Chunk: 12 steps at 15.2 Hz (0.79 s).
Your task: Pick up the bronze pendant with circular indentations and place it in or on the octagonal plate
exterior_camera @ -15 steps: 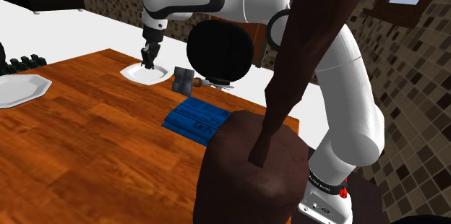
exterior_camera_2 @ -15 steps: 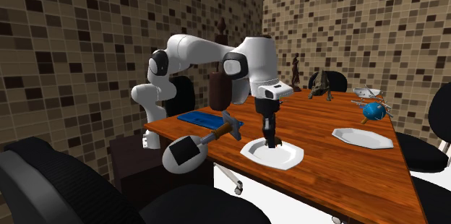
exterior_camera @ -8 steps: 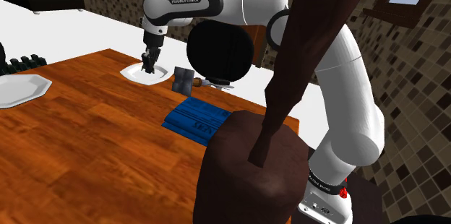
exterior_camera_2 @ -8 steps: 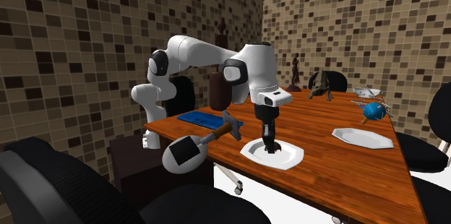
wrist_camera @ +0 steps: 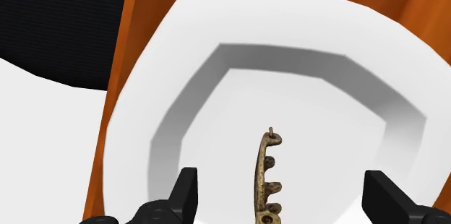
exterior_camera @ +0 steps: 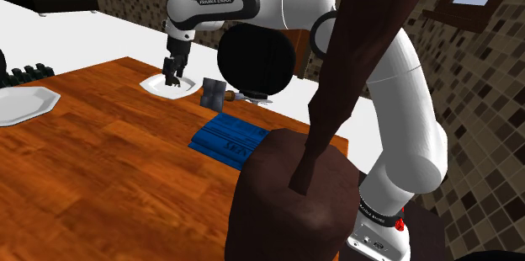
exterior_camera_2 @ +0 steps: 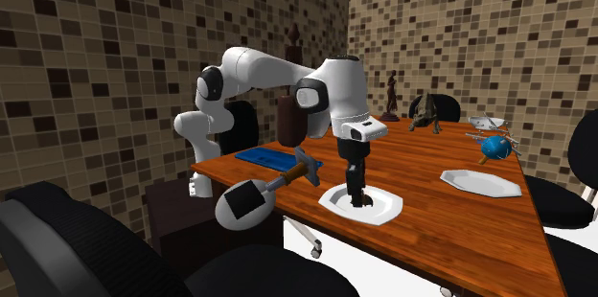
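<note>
**Over the octagonal plate (wrist_camera: 168, 78): fingers apart, bronze pendant (wrist_camera: 264, 172) free between them**

Above the white octagonal plate, the gripper (wrist_camera: 280, 186) points straight down at the plate's sunken centre. In the wrist view I read the two black fingers (wrist_camera: 184, 190) as standing wide apart, one on each side of the pendant. Neither finger touches it.

The pendant is a thin bronze strip with a row of round indentations and a small hook at its far end. It lies against the plate's inner well, midway between the fingers. I cannot tell from this view whether it rests flat on the plate.

In the shoulder view the gripper (exterior_camera: 172, 77) hangs just above the plate (exterior_camera: 156, 85), which sits at the far edge of the wooden table (exterior_camera: 109, 158). In the second exterior view the gripper (exterior_camera_2: 356, 195) stands upright over the same plate (exterior_camera_2: 383, 214), near the table's (exterior_camera_2: 450, 218) closest edge.

Other items on the table:
- a hammer-like tool (exterior_camera: 217, 95) just beside the plate;
- a flat blue object (exterior_camera: 229, 139) near the tool;
- a second white plate (exterior_camera: 25, 103), well apart from the first.
</note>
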Each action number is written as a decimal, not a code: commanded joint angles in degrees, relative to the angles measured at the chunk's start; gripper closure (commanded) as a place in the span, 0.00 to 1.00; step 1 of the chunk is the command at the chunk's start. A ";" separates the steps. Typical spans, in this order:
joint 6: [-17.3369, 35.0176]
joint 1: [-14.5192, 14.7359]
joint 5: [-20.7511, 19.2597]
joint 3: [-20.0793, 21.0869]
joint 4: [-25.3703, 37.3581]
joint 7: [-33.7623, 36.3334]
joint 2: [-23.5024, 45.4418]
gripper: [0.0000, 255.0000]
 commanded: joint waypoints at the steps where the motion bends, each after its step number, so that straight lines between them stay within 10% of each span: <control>1: 0.00 0.00 0.00 0.00 0.00 0.00 0.00 0.00; 12: -6.07 -0.35 0.34 0.20 4.31 -0.20 -1.76 0.00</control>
